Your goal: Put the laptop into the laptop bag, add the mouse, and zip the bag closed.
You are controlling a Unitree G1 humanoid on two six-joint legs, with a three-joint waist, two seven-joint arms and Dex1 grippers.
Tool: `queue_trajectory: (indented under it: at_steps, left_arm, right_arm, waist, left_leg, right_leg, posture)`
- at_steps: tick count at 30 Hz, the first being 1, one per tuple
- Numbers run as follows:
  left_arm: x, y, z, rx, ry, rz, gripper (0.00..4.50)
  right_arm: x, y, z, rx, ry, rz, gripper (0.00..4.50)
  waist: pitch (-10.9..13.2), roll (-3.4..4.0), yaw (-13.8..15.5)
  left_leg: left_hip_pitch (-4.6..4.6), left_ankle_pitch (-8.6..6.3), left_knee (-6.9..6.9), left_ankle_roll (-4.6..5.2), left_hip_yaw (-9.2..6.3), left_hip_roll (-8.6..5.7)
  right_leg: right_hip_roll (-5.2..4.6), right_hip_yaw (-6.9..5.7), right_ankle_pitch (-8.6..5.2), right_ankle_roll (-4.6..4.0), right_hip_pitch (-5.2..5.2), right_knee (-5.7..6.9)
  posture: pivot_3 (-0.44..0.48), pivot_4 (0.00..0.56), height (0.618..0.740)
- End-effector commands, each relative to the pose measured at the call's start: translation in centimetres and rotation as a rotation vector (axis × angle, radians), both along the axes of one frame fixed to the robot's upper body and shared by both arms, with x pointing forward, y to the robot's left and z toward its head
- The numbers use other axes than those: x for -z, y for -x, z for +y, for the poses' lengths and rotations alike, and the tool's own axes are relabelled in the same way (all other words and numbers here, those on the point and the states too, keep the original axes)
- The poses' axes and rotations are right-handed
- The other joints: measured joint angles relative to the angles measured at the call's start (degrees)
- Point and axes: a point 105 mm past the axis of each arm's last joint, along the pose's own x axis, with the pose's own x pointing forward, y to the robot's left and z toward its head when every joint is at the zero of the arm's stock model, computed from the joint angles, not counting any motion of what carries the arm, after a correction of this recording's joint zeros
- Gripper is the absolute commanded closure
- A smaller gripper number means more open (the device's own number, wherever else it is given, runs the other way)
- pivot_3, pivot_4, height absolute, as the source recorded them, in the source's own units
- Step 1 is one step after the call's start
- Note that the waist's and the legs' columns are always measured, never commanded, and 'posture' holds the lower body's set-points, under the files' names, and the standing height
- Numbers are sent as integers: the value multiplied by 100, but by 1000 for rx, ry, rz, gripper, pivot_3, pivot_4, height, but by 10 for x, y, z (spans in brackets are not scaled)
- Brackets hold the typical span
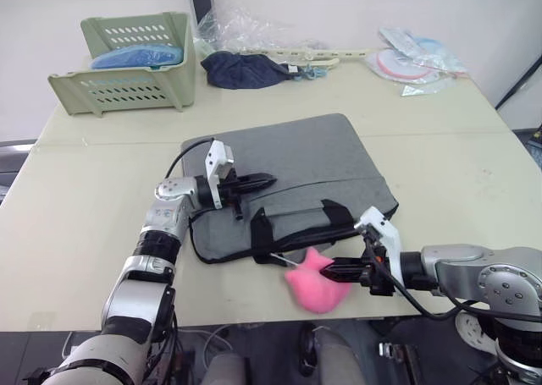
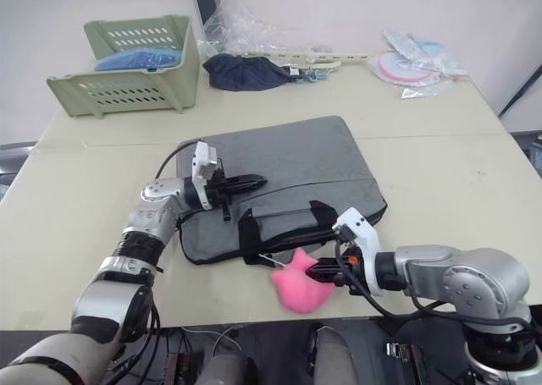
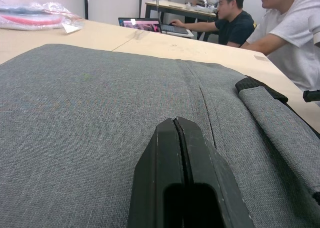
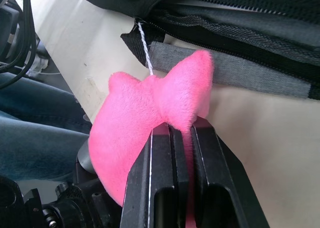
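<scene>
Grey laptop bag lies flat, handles toward the robot; left fingers closed, right fingers pinching pink charm.

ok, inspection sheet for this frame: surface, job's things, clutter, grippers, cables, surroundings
Surface: beige table.
Job's things: laptop bag lies flat, its zipper partly open on the near edge; laptop, mouse: nothing seen.
Clutter: green basket, navy cloth, plastic packets, pink plush tied to the bag by a white string.
Grippers: left gripper shut, over the bag; right gripper shut on pink plush.
Cables: black cables along both wrists.
Surroundings: two people seated at the far side, left wrist view.
</scene>
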Motion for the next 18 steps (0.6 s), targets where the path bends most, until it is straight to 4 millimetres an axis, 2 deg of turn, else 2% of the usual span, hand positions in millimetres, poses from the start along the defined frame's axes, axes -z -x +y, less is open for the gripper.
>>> queue_trajectory:
  at_steps: [1,5,12,18]
  left_arm:
    - [44,11,1,8,-80,135,4500]
    - [51,16,-1,30,-96,145,4500]
    - [75,27,-1,53,-136,199,4500]
    - [80,28,2,45,-143,212,4500]
  right_arm:
    - [-7,2,-7,6,6,-25,4418]
    - [-10,3,-10,13,10,-34,4418]
    - [-17,1,-18,36,24,-58,4418]
    - [-21,2,-28,58,47,-60,4418]
  waist:
    - [-2,-1,0]
    - [-12,-1,4]
    - [-56,1,59]
    - [-91,19,84]
  left_leg:
    - [0,0,0,0,0,0]
    - [1,0,0,0,0,0]
    - [2,-1,-1,1,1,0]
    - [13,-3,-1,5,0,0]
  right_leg:
    - [0,0,0,0,0,0]
    - [0,0,0,0,0,0]
    - [0,1,0,0,1,-3]
    - [0,0,0,0,16,-10]
  posture:
    - [0,150,740]
    - [0,150,740]
    - [0,150,740]
    - [0,150,740]
